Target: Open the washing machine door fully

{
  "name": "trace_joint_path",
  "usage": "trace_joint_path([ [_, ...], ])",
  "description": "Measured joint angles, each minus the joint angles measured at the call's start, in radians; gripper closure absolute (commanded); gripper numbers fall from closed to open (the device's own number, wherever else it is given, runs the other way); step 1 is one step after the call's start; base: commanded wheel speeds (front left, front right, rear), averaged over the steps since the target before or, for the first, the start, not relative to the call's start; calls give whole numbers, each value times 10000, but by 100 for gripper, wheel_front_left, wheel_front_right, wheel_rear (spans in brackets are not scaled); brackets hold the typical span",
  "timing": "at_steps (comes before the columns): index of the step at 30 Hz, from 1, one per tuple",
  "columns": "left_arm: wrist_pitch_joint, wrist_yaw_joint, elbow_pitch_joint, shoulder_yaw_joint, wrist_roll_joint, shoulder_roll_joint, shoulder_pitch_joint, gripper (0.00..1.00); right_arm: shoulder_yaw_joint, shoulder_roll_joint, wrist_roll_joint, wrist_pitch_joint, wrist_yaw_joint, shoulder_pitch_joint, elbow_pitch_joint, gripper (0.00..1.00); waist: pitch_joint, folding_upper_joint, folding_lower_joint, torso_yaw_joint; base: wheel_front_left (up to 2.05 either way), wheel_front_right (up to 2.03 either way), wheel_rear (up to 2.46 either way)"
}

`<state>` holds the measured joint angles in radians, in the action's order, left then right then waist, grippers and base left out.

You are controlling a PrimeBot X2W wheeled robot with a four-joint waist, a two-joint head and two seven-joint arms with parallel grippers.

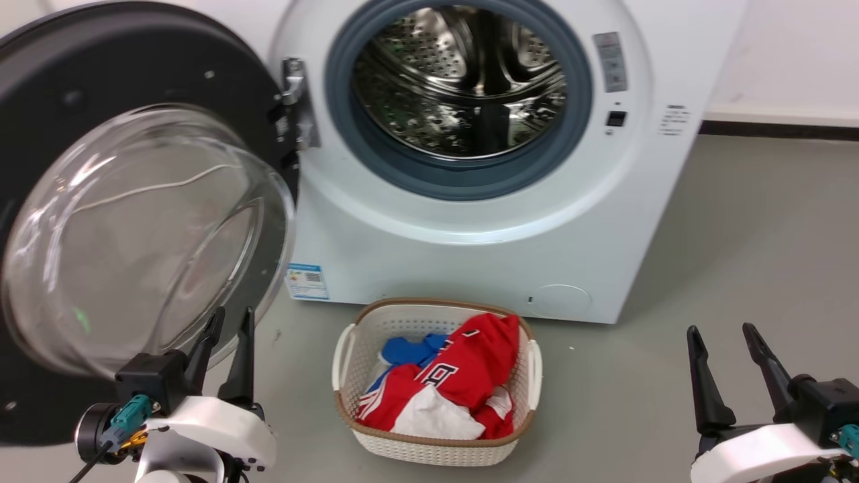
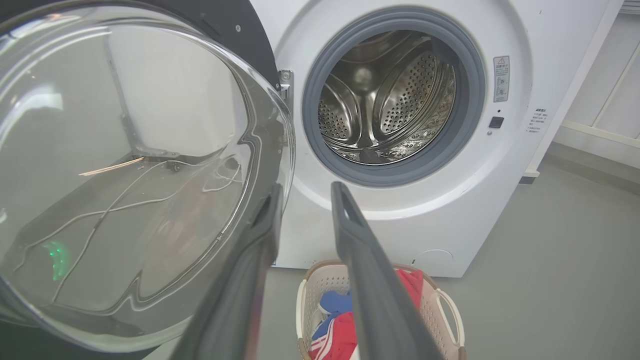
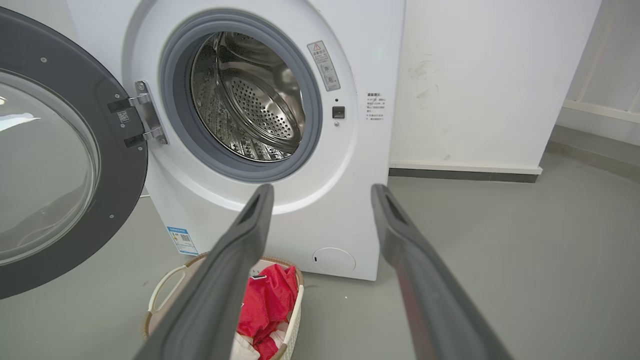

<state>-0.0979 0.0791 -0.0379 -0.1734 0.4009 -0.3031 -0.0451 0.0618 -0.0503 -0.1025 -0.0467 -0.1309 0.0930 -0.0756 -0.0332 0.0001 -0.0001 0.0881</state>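
A: Grey floor (image 1: 738, 235), white wall behind. Where is the washing machine door (image 1: 100, 67)?

B: Swung out to the left of the washing machine (image 1: 470, 255); the drum is exposed.

A: And the tools?

B: The left tool (image 1: 232, 316) is slightly parted and empty, its tips just beside the door's glass. I can't tell if they touch. The right tool (image 1: 719, 330) is spread wider and empty.

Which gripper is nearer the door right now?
Left. The left gripper is open right beside the lower rim of the glass bowl on the door; whether it touches is unclear. The right gripper, also open, hangs over the floor well past the basket.
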Motion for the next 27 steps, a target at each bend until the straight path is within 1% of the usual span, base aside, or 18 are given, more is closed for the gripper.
trace_joint_path([
  [1,17,2,-12,-21,-2,2,1,35,-8,2,2,-2,0,-3,33,0,0,0,0,-145,0,0,0],
  [2,33,0,-33,-40,-6,-4,0,9,-10,2,0,-10,0,-1,50,0,0,0,0,-287,0,0,0],
  [3,71,6,-58,-65,-8,-8,1,0,-17,2,-8,-17,0,-1,67,0,1,0,0,-428,0,0,0],
  [8,113,38,-117,-73,84,35,5,0,-111,2,-54,-61,0,25,134,0,-4,0,1,-992,0,0,0],
  [12,161,94,-119,-69,98,25,48,0,-125,0,-174,-148,0,40,173,0,-16,0,1,-1207,0,0,0],
  [19,173,176,-115,-104,100,-6,104,0,-253,2,-215,-207,0,-5,299,0,43,0,1,-1251,0,0,0],
  [27,140,278,-46,-84,169,-6,192,0,-445,0,-311,-334,0,-69,464,0,106,0,0,-1153,0,0,0],
])
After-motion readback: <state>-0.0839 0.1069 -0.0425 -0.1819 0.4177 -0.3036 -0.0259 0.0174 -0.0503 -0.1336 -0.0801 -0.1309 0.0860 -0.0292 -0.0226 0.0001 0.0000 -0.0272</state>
